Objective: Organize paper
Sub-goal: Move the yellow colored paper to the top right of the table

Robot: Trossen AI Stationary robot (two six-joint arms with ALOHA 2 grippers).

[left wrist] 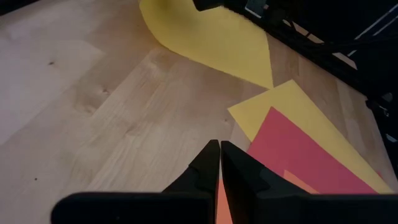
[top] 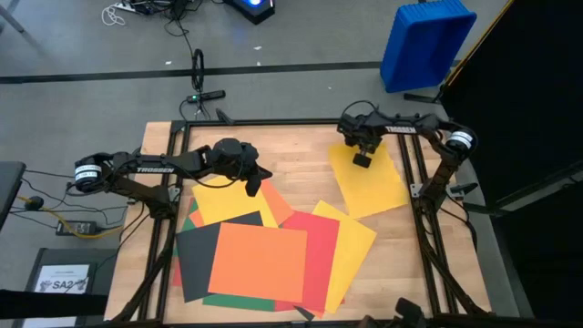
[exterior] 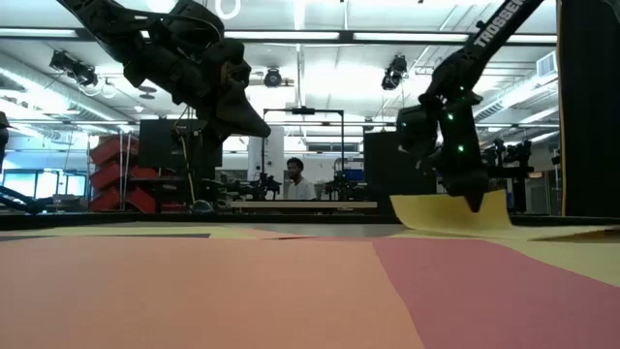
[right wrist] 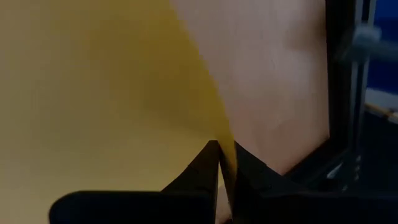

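Two arms: both dark arms were seen over the light wooden table (top: 301,155), one reaching in from each side.
Right gripper (top: 362,160): its fingers were pressed together on the far edge of a golden-yellow matte paper sheet (top: 369,182); in the low view that edge was seen lifted off the table, curling up toward the fingers (exterior: 474,201).
Golden-yellow sheet: it was placed on the far right part of the table, set apart from the other sheets, with only its near corner close to them.
Left gripper (top: 252,189): its fingers were shut with nothing between them, and it was held above the table over the far edge of the pile.
Pile of coloured paper (top: 264,251): loosely overlapped yellow, orange, red, green and dark grey rectangular sheets were spread over the near middle of the table, an orange sheet (top: 259,262) uppermost.
Small white printed sheet (top: 62,278): it was seen off the table, beyond its left side.
Blue plastic bin (top: 426,41): it was seen on the floor beyond the far right corner.
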